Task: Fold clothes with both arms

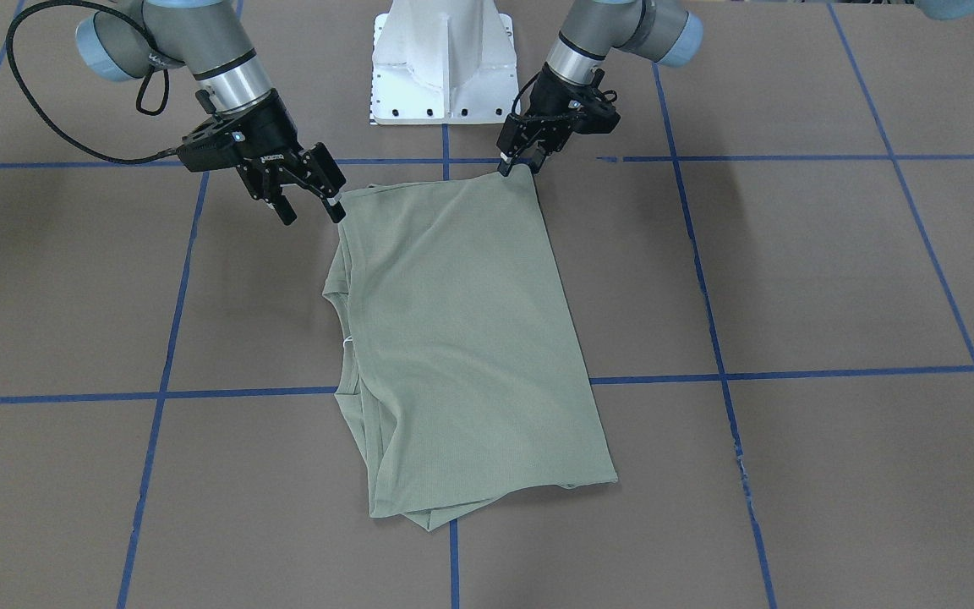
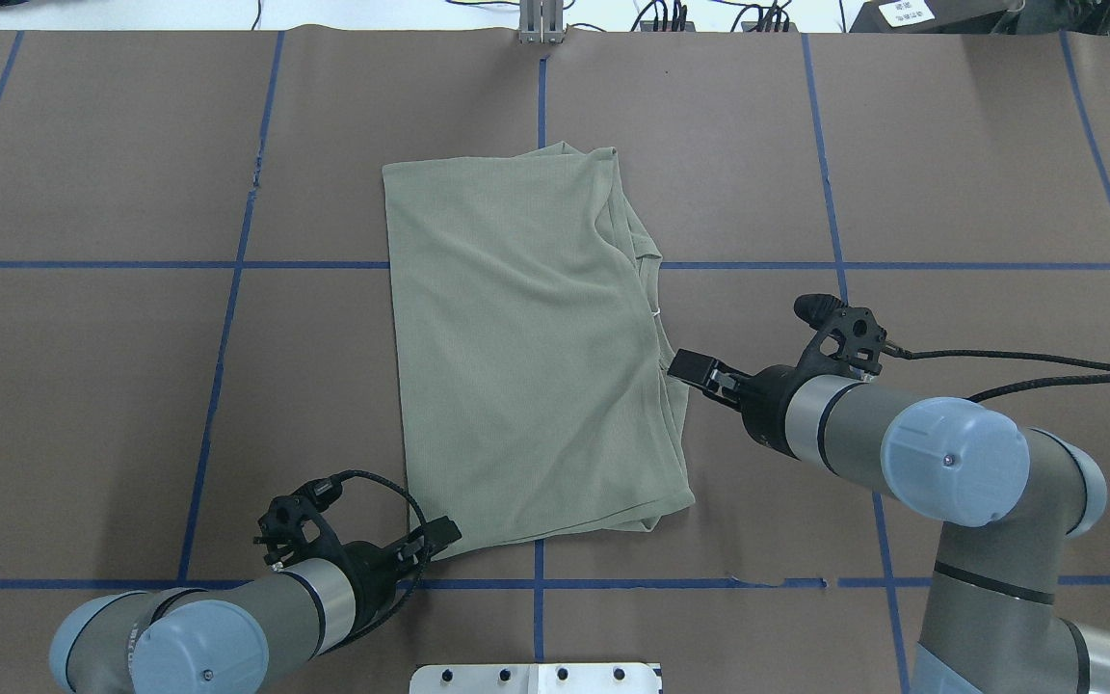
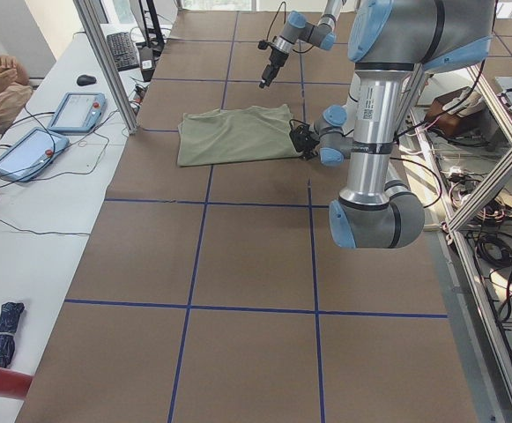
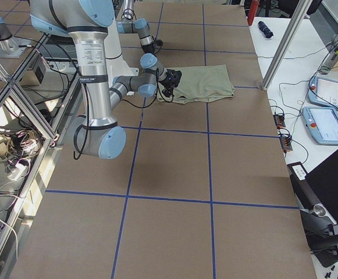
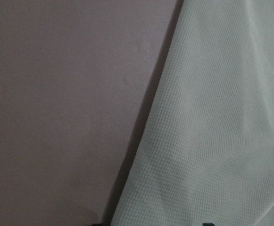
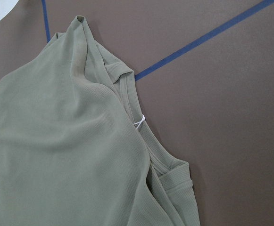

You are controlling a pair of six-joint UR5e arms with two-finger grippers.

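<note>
The pale sage-green shirt [image 1: 462, 338] lies folded into a tall rectangle on the brown table; its collar and white tag [image 6: 139, 121] show along one long edge. My left gripper [image 1: 521, 165] is low at the shirt's corner nearest the robot base. Its fingers stand a little apart with cloth [image 5: 212, 122] between them, so it looks open. My right gripper [image 1: 309, 207] is open and empty. It hangs raised beside the shirt's other near corner, on the collar side, and also shows in the overhead view [image 2: 695, 371]. The shirt's sleeves show along the collar side.
The white pedestal base [image 1: 443, 63] stands just behind the shirt. Blue tape lines [image 1: 791, 372] grid the brown table. A black cable [image 2: 1027, 361] trails from my right wrist. Operator desks with tablets [image 3: 75, 110] border the table's far edge.
</note>
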